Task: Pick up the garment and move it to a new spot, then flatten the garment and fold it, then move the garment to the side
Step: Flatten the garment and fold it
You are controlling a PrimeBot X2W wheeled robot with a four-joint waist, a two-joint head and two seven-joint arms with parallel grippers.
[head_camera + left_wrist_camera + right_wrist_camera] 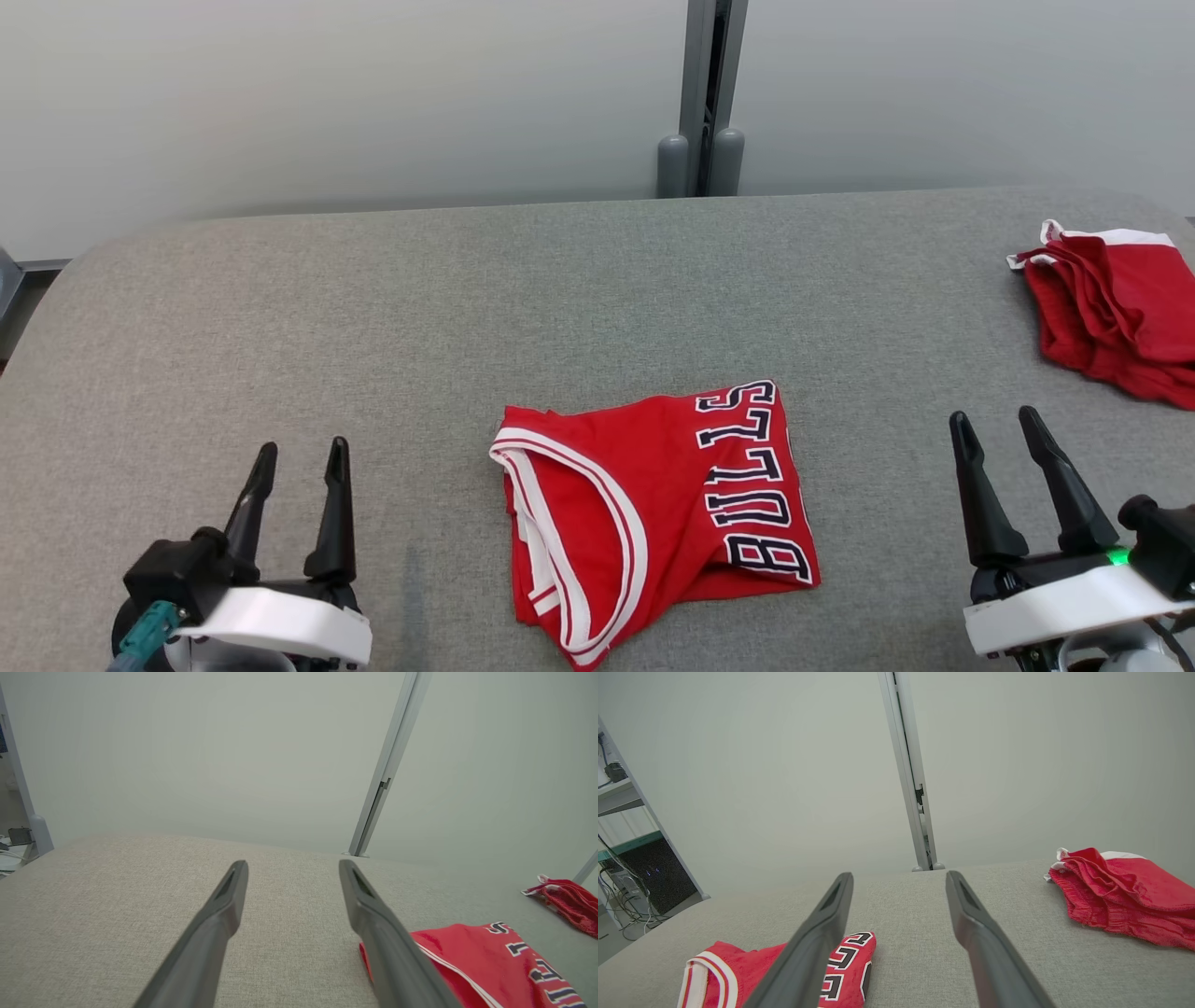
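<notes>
Jersey (653, 504) lies folded between my left gripper (301, 450) and right gripper (994, 417), both spread wide and empty: folding looks done, so next I must grasp it and shift it aside.

Left gripper (303, 448): two long black tapered fingers on a black housing, white curved wrist shell, teal connector (149, 630) at its outer side. Right gripper (994, 415): matching black fingers and white shell, small green light (1117, 557), black rounded fitting (1158, 541) beside it.
</notes>
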